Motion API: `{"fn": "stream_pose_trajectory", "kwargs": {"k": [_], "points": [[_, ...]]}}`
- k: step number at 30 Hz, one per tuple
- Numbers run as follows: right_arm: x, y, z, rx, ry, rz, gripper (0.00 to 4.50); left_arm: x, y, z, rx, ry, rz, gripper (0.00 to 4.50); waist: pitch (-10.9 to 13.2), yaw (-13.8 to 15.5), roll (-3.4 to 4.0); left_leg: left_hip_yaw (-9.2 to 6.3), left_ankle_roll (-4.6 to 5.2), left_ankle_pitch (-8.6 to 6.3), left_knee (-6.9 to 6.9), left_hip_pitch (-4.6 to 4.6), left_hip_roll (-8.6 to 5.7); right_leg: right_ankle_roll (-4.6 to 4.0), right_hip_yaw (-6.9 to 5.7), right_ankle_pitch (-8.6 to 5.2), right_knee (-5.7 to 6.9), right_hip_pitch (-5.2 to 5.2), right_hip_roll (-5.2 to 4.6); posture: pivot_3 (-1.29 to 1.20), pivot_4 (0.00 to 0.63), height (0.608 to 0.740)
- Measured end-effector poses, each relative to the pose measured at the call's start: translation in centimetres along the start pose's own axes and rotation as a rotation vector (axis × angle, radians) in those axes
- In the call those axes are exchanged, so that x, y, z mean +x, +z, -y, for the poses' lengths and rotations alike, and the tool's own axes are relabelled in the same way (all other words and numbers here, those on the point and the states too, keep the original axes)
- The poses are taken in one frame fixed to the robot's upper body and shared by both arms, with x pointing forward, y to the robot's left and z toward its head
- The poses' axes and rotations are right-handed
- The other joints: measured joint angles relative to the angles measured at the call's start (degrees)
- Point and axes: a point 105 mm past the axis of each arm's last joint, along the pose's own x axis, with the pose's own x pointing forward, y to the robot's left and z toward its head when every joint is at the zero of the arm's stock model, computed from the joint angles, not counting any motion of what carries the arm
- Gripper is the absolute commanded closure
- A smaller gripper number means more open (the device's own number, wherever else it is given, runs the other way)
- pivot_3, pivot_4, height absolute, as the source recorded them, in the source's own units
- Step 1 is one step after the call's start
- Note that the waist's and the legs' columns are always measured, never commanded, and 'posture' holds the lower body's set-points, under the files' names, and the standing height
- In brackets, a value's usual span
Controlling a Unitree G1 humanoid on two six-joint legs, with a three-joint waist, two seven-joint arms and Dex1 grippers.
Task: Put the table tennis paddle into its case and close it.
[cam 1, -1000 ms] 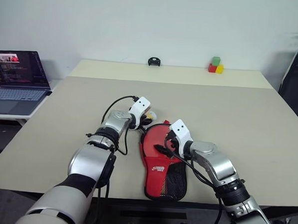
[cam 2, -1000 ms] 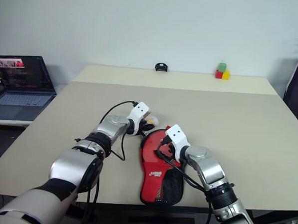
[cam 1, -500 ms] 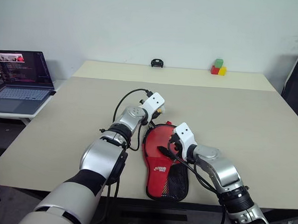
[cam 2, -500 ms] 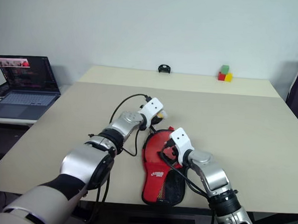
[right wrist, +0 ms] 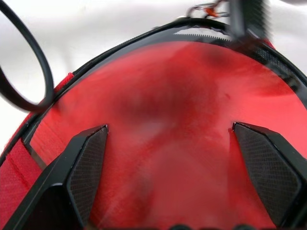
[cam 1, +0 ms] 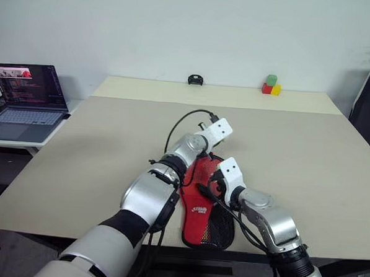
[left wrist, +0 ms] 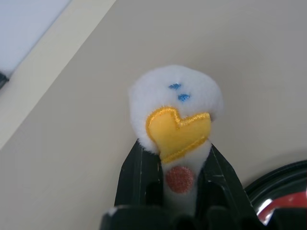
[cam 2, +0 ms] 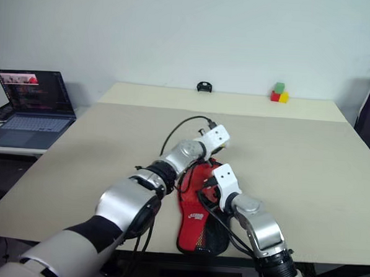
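Case: my red paddle-shaped fabric pouch [cam 1: 201, 201] with black edging, white logo and black mesh pocket lies flat on the beige worktop [cam 1: 308, 157] near its front edge.
Left tool: mine [left wrist: 178, 165] is clenched on a white plush toy with yellow patch [left wrist: 176, 110], above the pouch's round end.
Right tool: mine [right wrist: 168, 143] is released, fingers spread wide over the red face.

Case [cam 1: 201, 204] on table [cam 1: 331, 183] — near edge.
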Motion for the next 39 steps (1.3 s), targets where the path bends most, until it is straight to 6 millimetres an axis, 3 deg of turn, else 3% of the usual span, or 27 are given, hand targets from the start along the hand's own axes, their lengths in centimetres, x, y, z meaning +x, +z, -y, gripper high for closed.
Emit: {"fn": "stream_pose_trajectory", "kwargs": {"k": [7, 17, 24, 29, 36, 39], "points": [[-0.3, -0.2, -0.5, 0.033, -0.024, 0.011, 0.00, 0.6, 3.6, 1.6, 0.132, -0.020, 0.073, 4.18, 0.0, 0.1, 0.01, -0.08, 0.01, -0.01, -0.22, 0.08, -0.02, 0.05, -0.11, 0.01, -0.38, 0.20, 0.00, 0.00, 0.150, 0.740], [-0.4, -0.1, -0.9, 0.042, -0.025, 0.016, 0.00, 0.7, 4.5, 2.4, 0.167, -0.050, 0.089, 4.18, -0.1, -0.1, 0.05, -0.01, -0.01, 0.00, -0.63, 0.19, -0.03, 0.09, -0.12, -0.02, -0.56, 0.17, 0.00, 0.00, 0.150, 0.740], [-0.3, -0.1, -1.3, 0.044, -0.010, 0.014, 0.00, 0.8, 2.2, 4.6, 0.150, -0.183, 0.032, 1.70, -0.1, -0.4, 0.11, 0.03, -0.01, 0.00, -0.65, 0.24, -0.01, 0.08, -0.11, -0.02, -0.54, 0.18, 0.00, 0.00, 0.150, 0.740], [-0.1, -0.1, -1.3, 0.037, 0.001, 0.009, 0.00, 0.6, 1.4, 4.0, 0.142, -0.173, 0.004, 0.04, -0.1, -0.5, 0.12, 0.05, 0.00, 0.00, -0.65, 0.28, 0.00, 0.09, -0.10, -0.02, -0.54, 0.19, 0.00, 0.00, 0.150, 0.740], [0.0, 0.0, -1.3, 0.016, 0.027, -0.002, 0.00, 0.0, -0.6, 0.9, 0.010, -0.070, -0.031, 0.04, -0.2, -0.6, 0.12, 0.08, 0.00, 0.00, -0.66, 0.38, 0.04, 0.08, -0.07, -0.02, -0.50, 0.21, -0.01, 0.00, 0.150, 0.740], [0.2, 0.0, -1.2, 0.005, 0.042, -0.013, 0.00, -0.9, -2.1, -2.1, -0.095, 0.034, -0.041, 0.04, -0.2, -0.8, 0.12, 0.10, 0.00, 0.00, -0.71, 0.55, 0.07, 0.08, -0.02, -0.02, -0.47, 0.31, 0.00, 0.00, 0.150, 0.740]]}}
